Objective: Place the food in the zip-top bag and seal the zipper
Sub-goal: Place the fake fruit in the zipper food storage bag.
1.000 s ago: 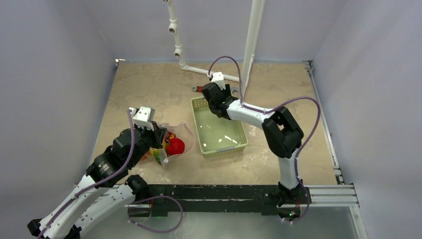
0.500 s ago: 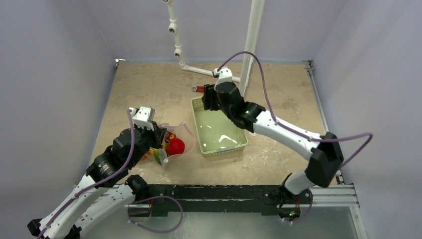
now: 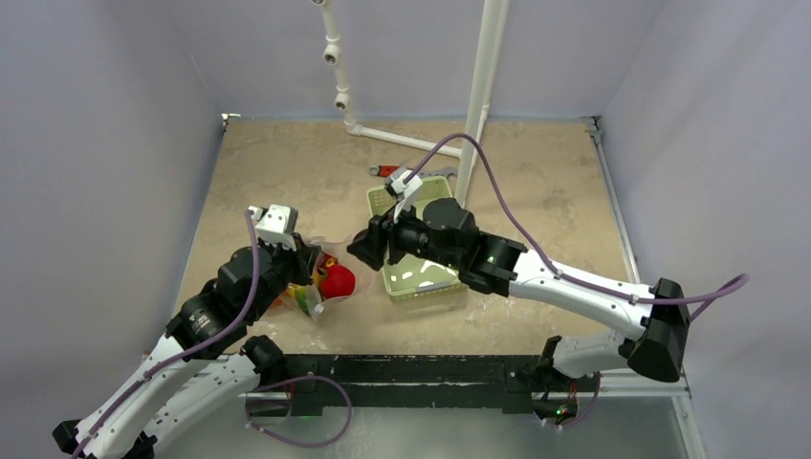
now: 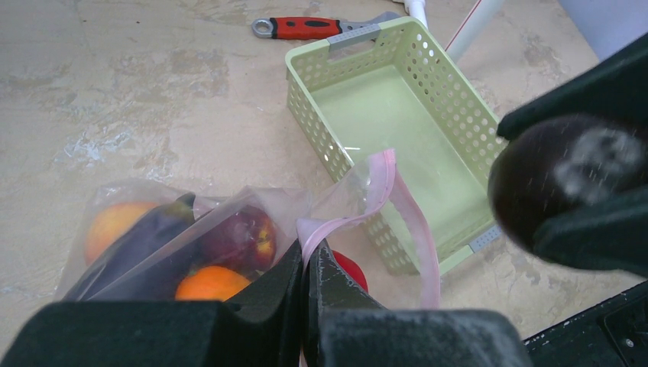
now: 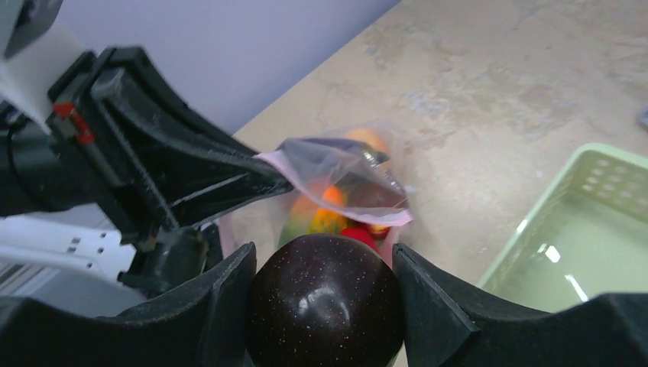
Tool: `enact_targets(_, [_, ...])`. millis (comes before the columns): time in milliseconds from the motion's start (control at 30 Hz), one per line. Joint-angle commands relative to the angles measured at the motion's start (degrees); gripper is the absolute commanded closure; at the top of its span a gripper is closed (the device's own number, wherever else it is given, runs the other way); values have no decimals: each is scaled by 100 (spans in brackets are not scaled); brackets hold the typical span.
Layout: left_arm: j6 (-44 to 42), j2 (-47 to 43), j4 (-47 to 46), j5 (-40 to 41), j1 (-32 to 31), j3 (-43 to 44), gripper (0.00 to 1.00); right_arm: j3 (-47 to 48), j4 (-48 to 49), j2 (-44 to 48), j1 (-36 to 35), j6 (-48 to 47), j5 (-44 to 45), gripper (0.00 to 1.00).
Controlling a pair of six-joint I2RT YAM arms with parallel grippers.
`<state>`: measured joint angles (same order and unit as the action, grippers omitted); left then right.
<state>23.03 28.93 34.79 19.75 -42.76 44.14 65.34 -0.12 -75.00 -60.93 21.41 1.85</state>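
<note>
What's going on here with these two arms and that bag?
The left gripper pinches the clear bag by its pink zipper strip, lifting the mouth open. Several toy fruits lie inside. The right gripper holds a dark purple piece close to the mouth, not yet in.

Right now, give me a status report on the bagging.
Left gripper shut on zipper, bag mouth held open. Right gripper holding dark purple fruit, short of the mouth. Green basket beside bag, not blocking.

The right gripper (image 3: 368, 246), clasping a dark purple fruit (image 4: 550, 176), hangs over the narrow gap between the zip-top bag (image 4: 229, 218) mouth and the light green basket (image 4: 312, 116).
</note>
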Motion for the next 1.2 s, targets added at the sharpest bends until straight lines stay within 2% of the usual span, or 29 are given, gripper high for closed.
enact_targets(0, [71,16,-235,82,23,-28,100,-121,473,-82,-261,111,-389,69])
enact_targets(267, [71,-1,-220,82,29,-28,100,-21,799,-737,-657,294,-204,65])
enact_targets(700, [70,-62,-223,82,24,-34,100,723,923,-1699,-717,467,780,57])
enact_targets(833, [70,-54,-223,81,23,-28,100,829,991,-1869,-719,532,915,47])
enact_targets(967, [70,-62,-219,81,27,-28,100,864,1064,-2011,-719,627,1139,24])
enact_targets(1167, [70,-71,-221,82,20,-28,100,947,988,-2156,-719,733,1348,5])
